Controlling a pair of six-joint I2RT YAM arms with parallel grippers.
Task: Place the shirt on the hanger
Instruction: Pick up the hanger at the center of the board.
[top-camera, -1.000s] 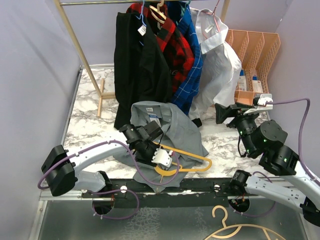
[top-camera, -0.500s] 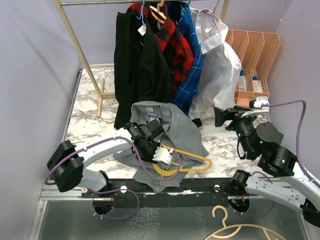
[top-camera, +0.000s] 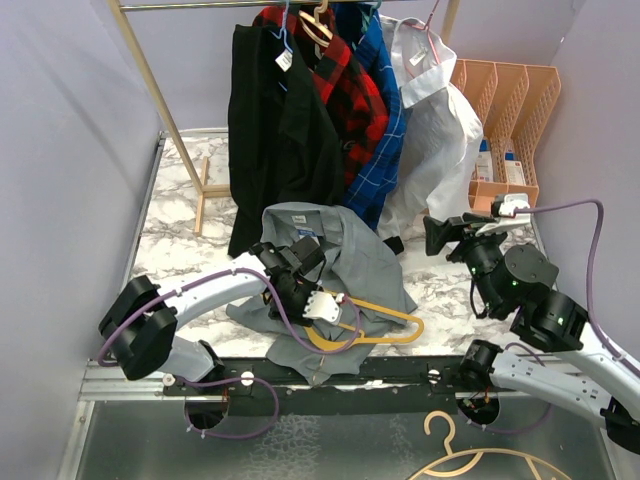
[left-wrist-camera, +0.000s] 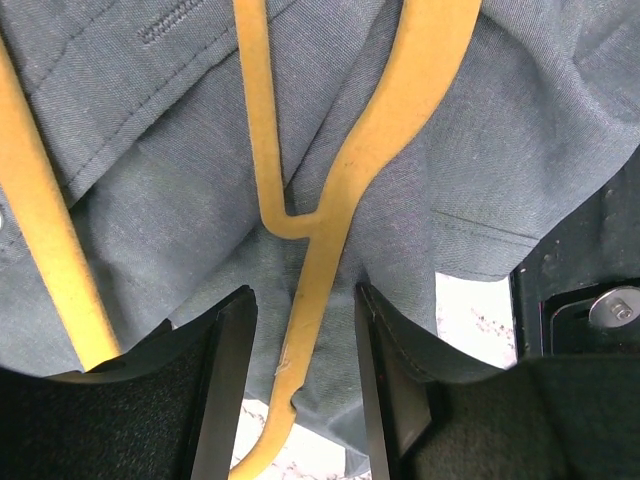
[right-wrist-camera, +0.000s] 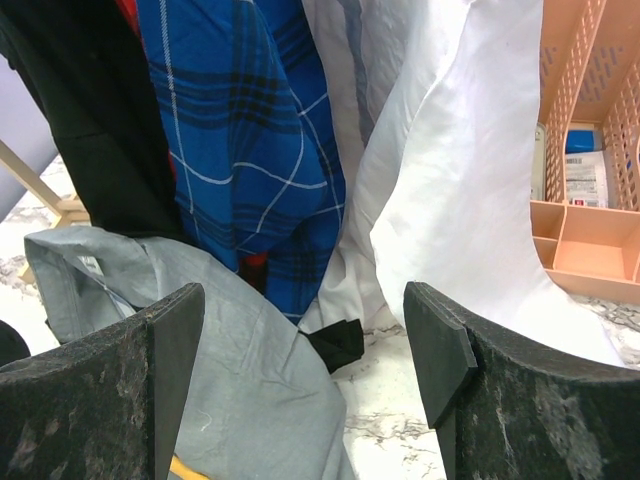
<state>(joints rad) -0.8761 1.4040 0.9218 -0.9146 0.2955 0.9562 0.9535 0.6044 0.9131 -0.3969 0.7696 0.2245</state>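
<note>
Marble-veined table between lilac walls, under the clothes rack: grey collared shirt lies rumpled before the rack, thin yellow hanger atop it; left tool spread astride one arm of hanger; right tool spread, empty.

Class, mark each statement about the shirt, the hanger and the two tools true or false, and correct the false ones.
1. The yellow hanger lies on the grey shirt. True.
2. The right tool is shut on the white shirt. False: it is open and holds nothing.
3. One arm of the hanger runs between the fingers of the left tool. True.
4. The grey shirt hangs from the rack. False: it lies on the marble table.
</note>
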